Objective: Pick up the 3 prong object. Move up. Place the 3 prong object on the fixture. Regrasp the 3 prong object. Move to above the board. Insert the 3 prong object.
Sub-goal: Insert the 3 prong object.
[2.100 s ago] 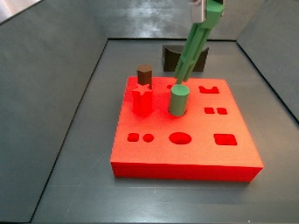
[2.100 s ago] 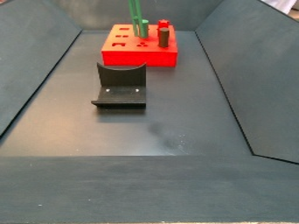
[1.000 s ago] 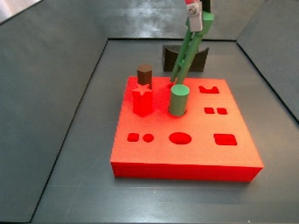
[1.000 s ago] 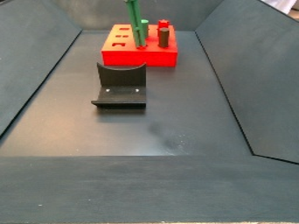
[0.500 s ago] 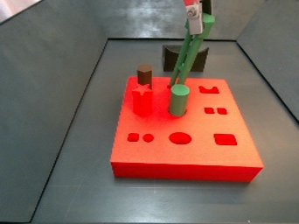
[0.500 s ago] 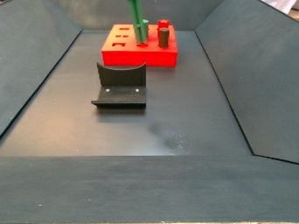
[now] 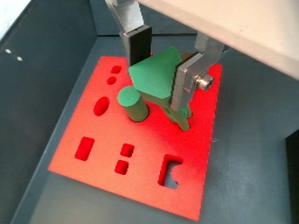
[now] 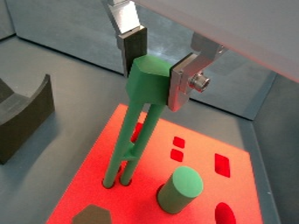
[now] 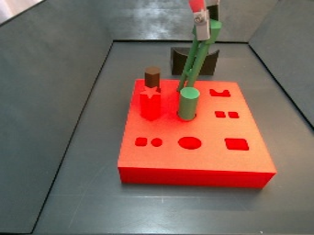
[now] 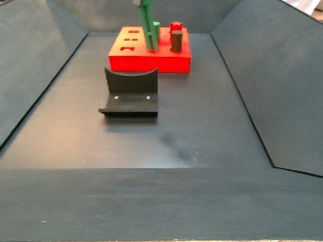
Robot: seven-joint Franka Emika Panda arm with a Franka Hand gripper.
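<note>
Count: one board (image 9: 194, 138), red. One 3 prong object (image 8: 138, 122), green, clamped in the one hand (image 8: 156, 64) above the board. One fixture (image 10: 130, 91). Pegs standing on the board: one green cylinder (image 9: 189, 104), one brown peg (image 9: 152, 78), one red star peg (image 9: 149, 105).

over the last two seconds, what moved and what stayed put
The gripper, shut on the 3 prong object, carried it a little sideways over the board, toward the brown peg's side in a side view; its prongs hang near the green cylinder peg. Nothing was released. Board and pegs shifted slightly toward the fixture; the fixture stayed put.
</note>
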